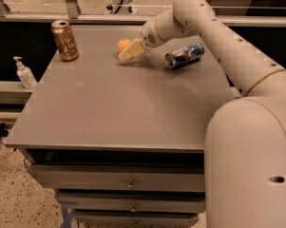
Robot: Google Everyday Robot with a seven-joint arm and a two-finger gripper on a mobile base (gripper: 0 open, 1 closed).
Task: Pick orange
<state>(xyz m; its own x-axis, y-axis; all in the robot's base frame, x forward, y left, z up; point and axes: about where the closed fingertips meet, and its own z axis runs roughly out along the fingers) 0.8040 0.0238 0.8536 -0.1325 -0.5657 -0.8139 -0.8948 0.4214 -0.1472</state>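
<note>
You have open bench across the front and middle. Near the far edge an upright can stands left and a tipped can lies right. Between them the orange sits just behind the gripper tip; you cannot tell whether it is spread or closed.

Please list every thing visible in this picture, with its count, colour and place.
table: one, grey, centre, drawers below.
orange: one, orange, far part of the table.
upright can: one, orange-brown, far left corner of the table.
lying can: one, blue, on its side, far right of the table.
pump bottle: one, white, on the ledge left of the table.
arm: one, white, extends from the right.
gripper: one, cream, close by the orange, on its right.
</note>
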